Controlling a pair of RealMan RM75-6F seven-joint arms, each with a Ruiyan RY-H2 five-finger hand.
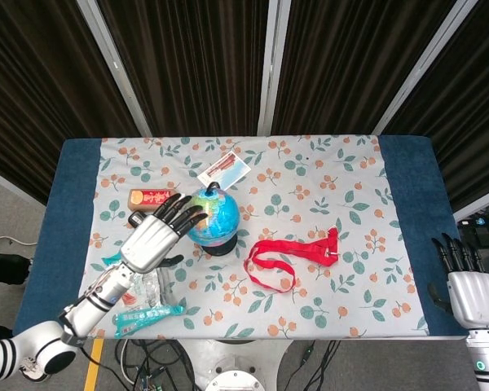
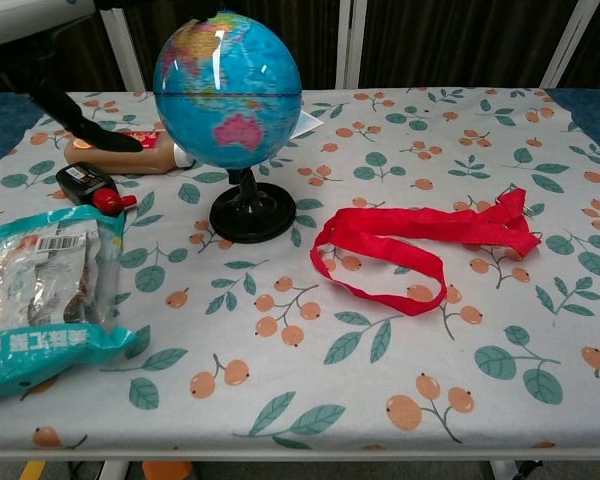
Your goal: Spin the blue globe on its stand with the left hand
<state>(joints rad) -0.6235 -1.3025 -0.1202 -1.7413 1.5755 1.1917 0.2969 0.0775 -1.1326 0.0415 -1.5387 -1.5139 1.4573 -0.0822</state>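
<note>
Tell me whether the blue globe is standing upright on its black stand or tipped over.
Upright: the blue globe sits above its black round stand, whose base rests flat on the floral tablecloth.

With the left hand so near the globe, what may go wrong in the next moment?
1. The globe stands tall on a small round base, and it looks tilted in the chest view. A hard push from the left hand may tip it.
2. The brown bottle and the small black bottle lie close beside the globe on the hand's side; the fingers or arm may knock them.
</note>
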